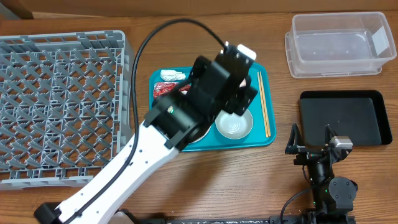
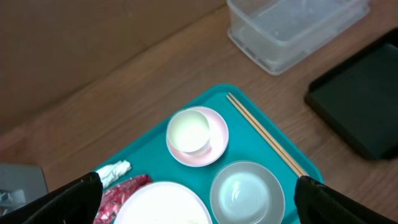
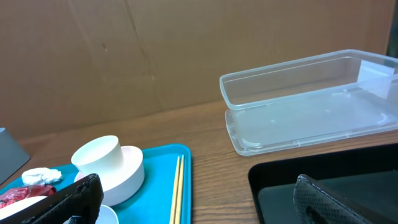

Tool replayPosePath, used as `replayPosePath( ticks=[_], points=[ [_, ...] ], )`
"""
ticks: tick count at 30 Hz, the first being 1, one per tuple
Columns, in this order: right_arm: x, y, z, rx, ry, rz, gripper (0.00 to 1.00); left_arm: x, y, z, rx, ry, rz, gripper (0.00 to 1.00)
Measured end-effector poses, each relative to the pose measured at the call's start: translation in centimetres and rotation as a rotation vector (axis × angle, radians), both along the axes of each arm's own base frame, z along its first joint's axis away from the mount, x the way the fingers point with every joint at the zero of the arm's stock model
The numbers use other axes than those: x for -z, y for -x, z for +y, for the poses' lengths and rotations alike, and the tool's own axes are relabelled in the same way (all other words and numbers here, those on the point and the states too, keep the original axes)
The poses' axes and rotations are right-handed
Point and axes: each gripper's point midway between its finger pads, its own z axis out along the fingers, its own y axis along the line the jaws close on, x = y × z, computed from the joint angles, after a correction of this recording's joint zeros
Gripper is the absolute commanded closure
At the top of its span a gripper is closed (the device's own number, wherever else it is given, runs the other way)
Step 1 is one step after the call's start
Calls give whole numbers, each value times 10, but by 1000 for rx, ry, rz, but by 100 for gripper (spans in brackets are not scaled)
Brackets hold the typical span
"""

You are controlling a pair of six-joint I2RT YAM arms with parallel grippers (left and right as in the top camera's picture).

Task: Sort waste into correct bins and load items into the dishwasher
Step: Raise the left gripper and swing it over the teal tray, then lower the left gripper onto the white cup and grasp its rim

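My left gripper (image 1: 238,90) hovers open and empty above the teal tray (image 1: 266,138); its fingers (image 2: 199,190) frame the tray's contents. On the tray, a white cup (image 2: 189,129) stands in a pink bowl (image 2: 219,142), with a grey-blue bowl (image 2: 247,191), a white plate (image 2: 161,205), a red wrapper (image 2: 118,196), a white tissue (image 2: 114,171) and chopsticks (image 2: 264,142). I cannot make out rice scraps. My right gripper (image 1: 311,142) is open and empty, low by the black tray (image 1: 342,118), its fingers (image 3: 199,199) pointing forward. The clear tub (image 1: 339,43) stands behind it.
The grey dish rack (image 1: 59,99) fills the left of the table, holding nothing. My left arm crosses from the bottom left and hides the cup, pink bowl and part of the plate in the overhead view. A brown wall stands behind the table.
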Motion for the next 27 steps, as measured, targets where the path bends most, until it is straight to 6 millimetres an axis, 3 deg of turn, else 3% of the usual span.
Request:
replayPosePath(
  ticks=[3, 6, 12, 15, 19, 21, 23, 27],
  points=[
    [0, 0, 0, 0, 0, 0, 0, -1, -16, 4, -25, -7, 56, 0],
    [0, 0, 0, 0, 0, 0, 0, 13, -29, 19, -51, -57, 219, 0],
    [0, 0, 0, 0, 0, 0, 0, 72, -61, 48, -146, -153, 509, 0],
    [0, 0, 0, 0, 1, 0, 0, 111, -76, 42, -145, -157, 594, 0],
    [0, 0, 0, 0, 1, 0, 0, 140, -84, 19, -99, -119, 646, 0],
    [0, 0, 0, 0, 0, 0, 0, 148, -88, 8, -77, -97, 651, 10],
    [0, 0, 0, 0, 0, 0, 0, 152, -92, 0, -65, -77, 645, 31],
    [0, 0, 0, 0, 0, 0, 0, 158, -98, -3, -92, -67, 638, 52]
  ],
)
